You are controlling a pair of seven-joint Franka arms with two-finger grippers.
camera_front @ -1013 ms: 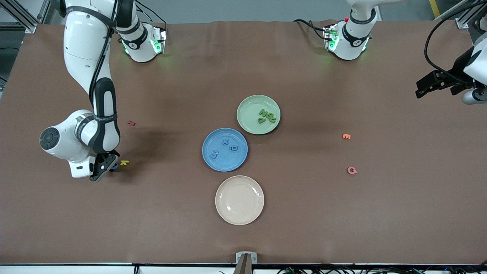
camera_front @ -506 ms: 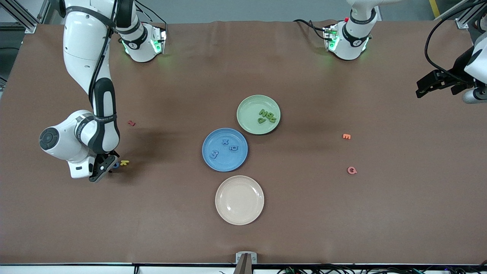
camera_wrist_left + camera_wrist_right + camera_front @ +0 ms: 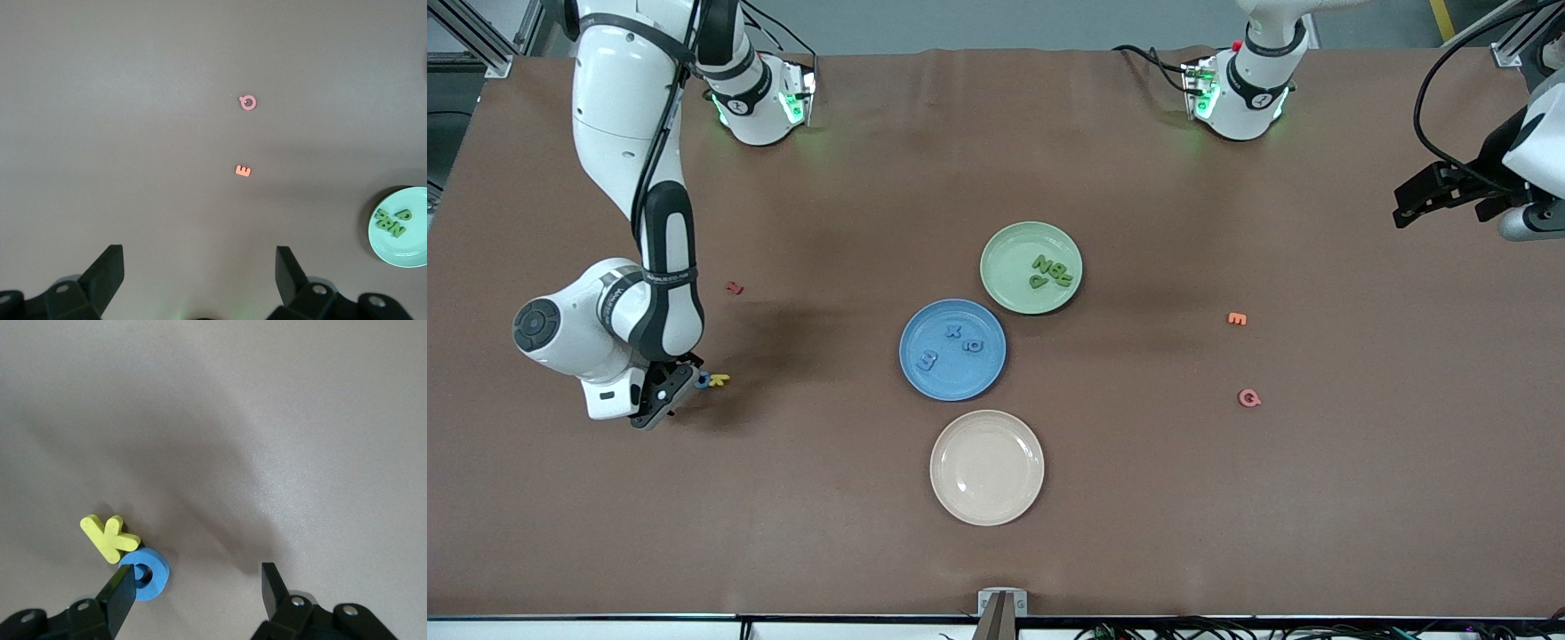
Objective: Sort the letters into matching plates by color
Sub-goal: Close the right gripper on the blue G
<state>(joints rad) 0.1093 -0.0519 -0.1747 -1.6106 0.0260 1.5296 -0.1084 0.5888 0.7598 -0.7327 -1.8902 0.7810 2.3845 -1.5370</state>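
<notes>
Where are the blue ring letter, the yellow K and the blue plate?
blue ring letter (image 3: 150, 574), right wrist view, on its foam band.
yellow K (image 3: 107, 537), right wrist view, on its stem.
blue plate (image 3: 951, 378), front view, on bare floor.

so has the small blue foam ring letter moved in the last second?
Yes. The blue foam ring letter now touches the yellow foam K; earlier it sat apart, under the right gripper, which is now open.
</notes>
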